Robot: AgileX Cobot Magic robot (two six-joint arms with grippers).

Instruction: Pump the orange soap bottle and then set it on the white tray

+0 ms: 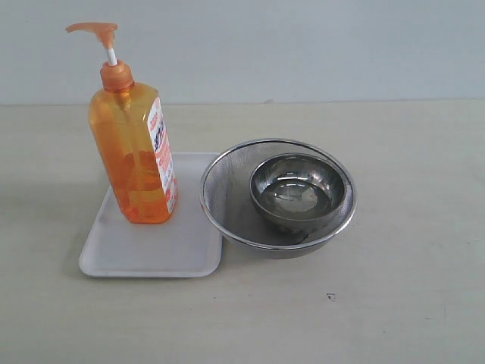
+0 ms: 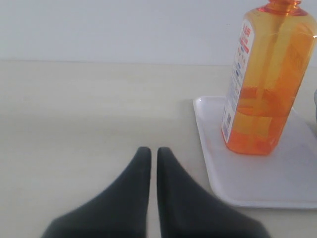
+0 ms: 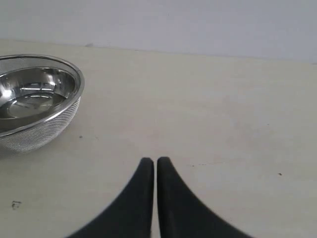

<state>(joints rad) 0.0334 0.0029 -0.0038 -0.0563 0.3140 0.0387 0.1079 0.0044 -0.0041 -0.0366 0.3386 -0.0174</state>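
1. The left gripper (image 2: 154,148) is pointing out over the bare bench (image 2: 74,109), its two dark fingers pressed together with only a hairline slit between them and pinching nothing; it is sitting near the tray's corner but apart from it
2. The orange soap bottle (image 1: 135,159) is standing upright on the white tray (image 1: 151,254), toward the tray's far left part, with its base wholly inside the rim; its pump head (image 1: 95,29) is standing raised on the white stem, spout pointing left in the exterior view
3. The round mesh strainer (image 1: 227,201) is sitting just beside the tray's right edge, and whether the two are touching I cannot tell; it is carrying a steel bowl (image 1: 299,189) inside it
4. The right gripper (image 3: 155,159) is reaching over open bench to the right of the strainer, its fingers likewise pressed together and empty
5. The bottle is already resting on the tray with neither gripper on it, so the placing step is looking finished; whether the pump has been pressed is not showing in these views
6. If pumping is outstanding, the next move is calling for one gripper to rise above the pump head and press straight down, ideally with the other steadying the flat sides, since this tall bottle is looking liable to tip
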